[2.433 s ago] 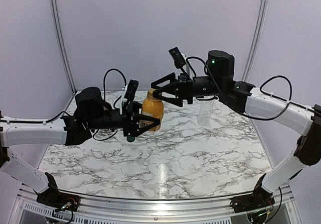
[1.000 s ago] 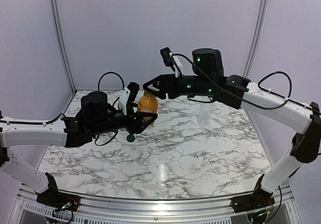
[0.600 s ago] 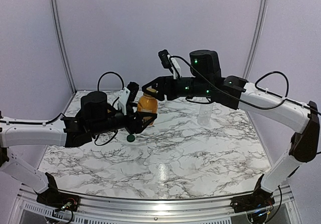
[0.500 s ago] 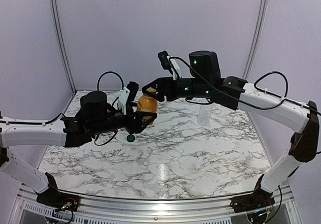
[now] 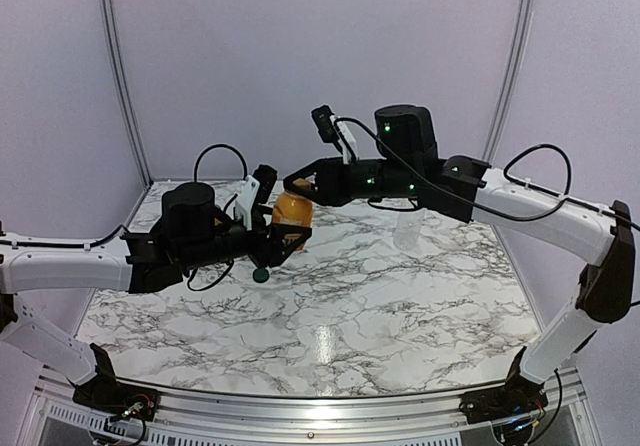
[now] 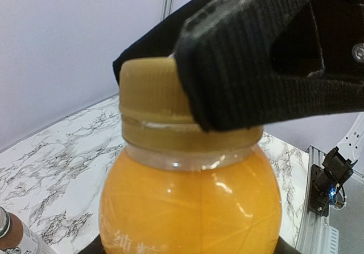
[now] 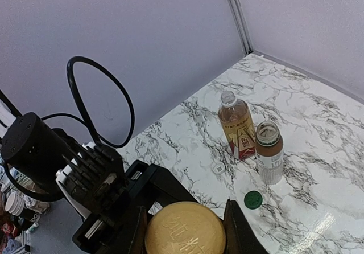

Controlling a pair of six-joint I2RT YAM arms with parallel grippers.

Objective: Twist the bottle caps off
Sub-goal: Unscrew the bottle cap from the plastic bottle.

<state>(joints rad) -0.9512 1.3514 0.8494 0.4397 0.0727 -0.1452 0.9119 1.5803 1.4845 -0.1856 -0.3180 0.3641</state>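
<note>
My left gripper (image 5: 287,228) is shut on the body of the orange juice bottle (image 5: 290,210) and holds it upright at the table's back middle. In the left wrist view the bottle (image 6: 190,200) fills the frame. My right gripper (image 5: 297,183) comes in from the right at the bottle's top. It is shut on the orange cap (image 7: 185,226), with a finger (image 7: 236,226) pressed against each side. From the left wrist I see one black right-arm finger (image 6: 256,54) lying over the cap (image 6: 151,103).
An amber tea bottle with a red label (image 7: 238,126) and a short bottle with a white label (image 7: 269,151) stand together without caps. A dark green cap (image 7: 253,199) and a white cap (image 7: 218,168) lie on the marble. A tall clear bottle (image 5: 408,228) stands back right.
The right gripper has slid left over the bottle's top and closed its jaws on the orange cap. The left gripper has kept its hold on the bottle.
</note>
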